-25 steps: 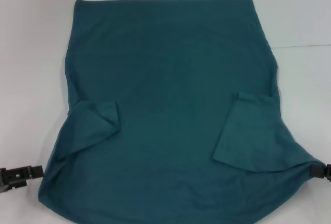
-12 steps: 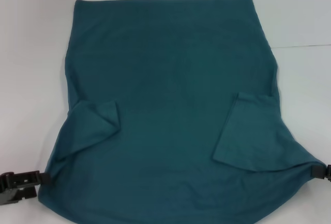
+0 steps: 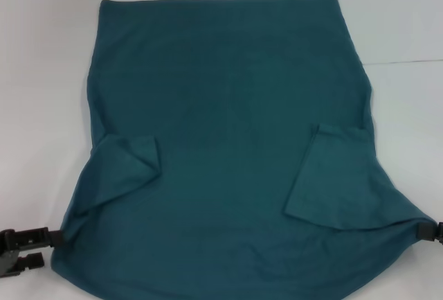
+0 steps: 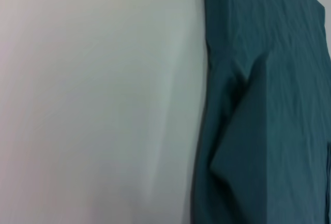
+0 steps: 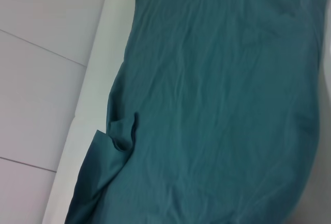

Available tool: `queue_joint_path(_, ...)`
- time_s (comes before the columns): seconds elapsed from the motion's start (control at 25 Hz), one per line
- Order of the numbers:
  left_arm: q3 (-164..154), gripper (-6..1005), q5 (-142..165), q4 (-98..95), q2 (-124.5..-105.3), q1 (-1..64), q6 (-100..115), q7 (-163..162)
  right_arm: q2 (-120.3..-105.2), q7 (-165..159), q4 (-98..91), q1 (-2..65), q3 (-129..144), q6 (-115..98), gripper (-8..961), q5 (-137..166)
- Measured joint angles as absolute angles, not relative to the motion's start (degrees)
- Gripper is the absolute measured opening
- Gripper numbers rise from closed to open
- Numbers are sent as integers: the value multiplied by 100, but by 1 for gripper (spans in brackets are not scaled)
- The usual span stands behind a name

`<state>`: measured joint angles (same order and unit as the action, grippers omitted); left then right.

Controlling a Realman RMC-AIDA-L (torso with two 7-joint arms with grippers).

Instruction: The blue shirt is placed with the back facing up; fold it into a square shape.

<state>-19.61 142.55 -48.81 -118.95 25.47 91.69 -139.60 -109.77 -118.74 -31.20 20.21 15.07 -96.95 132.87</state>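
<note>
Teal-blue shirt lies flat, sleeves folded in; only the head view shows left gripper and right gripper at its near corners, the left open, the right closed.

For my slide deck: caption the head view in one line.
Blue shirt spread on the white table, both sleeves folded inward, left gripper and right gripper at its near corners.

No text, label, brand, number or sign can be read anywhere: the blue shirt is plain, and the white desk carries no readable marking
</note>
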Motion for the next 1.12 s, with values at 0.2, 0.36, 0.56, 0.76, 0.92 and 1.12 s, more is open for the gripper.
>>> queue_joint_path(0.2,-1868,736,14256,-4771,-11878,2545,9081,-14069,-10982,-11874,-3120,2020,1508,-9695,30,13289)
queue_joint_path(0.36,-1803,736,14256,-4723,-11863,2553,9022,-14155,-10984,-11874,-3120,2022,1505,-9695,30,13289)
queue_joint_path(0.56,-1719,736,14254,-4720,-11863,2552,8923,-14226,-10984,-11874,-3120,2029,1517,-9687,30,13287)
queue_joint_path(0.76,-1712,736,14255,-4716,-11857,2549,8829,-14238,-10978,-11874,-3120,2030,1523,-9686,30,13280)
queue_joint_path(0.92,-1731,736,14255,-4689,-11856,2549,8743,-14246,-10977,-11874,-3120,2031,1521,-9691,30,13279)
queue_joint_path(1.12,-1791,736,14256,-4656,-11856,2554,8701,-14247,-10982,-11874,-3120,2030,1518,-9693,30,13274)
